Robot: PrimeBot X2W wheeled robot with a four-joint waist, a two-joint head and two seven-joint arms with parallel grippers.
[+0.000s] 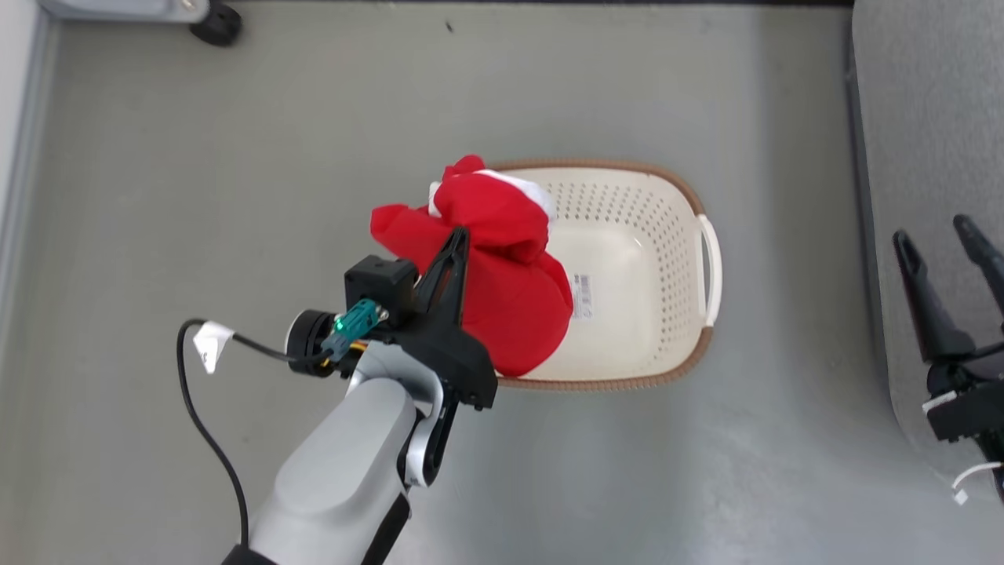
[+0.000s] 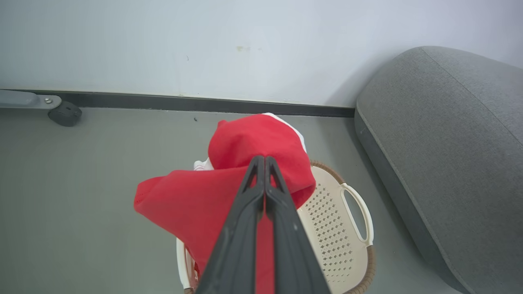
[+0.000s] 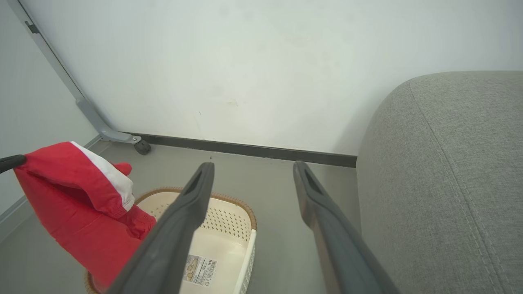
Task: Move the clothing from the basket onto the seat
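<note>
The clothing [image 1: 510,275] hangs over the basket [image 1: 627,208], clamped in our closed left end effector [image 1: 459,234]. Our right end effector [image 1: 933,229] stands wide open, empty, near the seat [image 1: 925,118].

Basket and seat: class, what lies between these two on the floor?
Only a bare strip of grey floor separates the basket from the seat; the head view shows it plainly.

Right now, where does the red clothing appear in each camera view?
Head view: clothing at the centre, over the left end of the basket.
Left wrist view: clothing at the centre, pinched by the shut left tool.
Right wrist view: clothing at the lower left.
Shared landmark: the basket beneath it.
</note>
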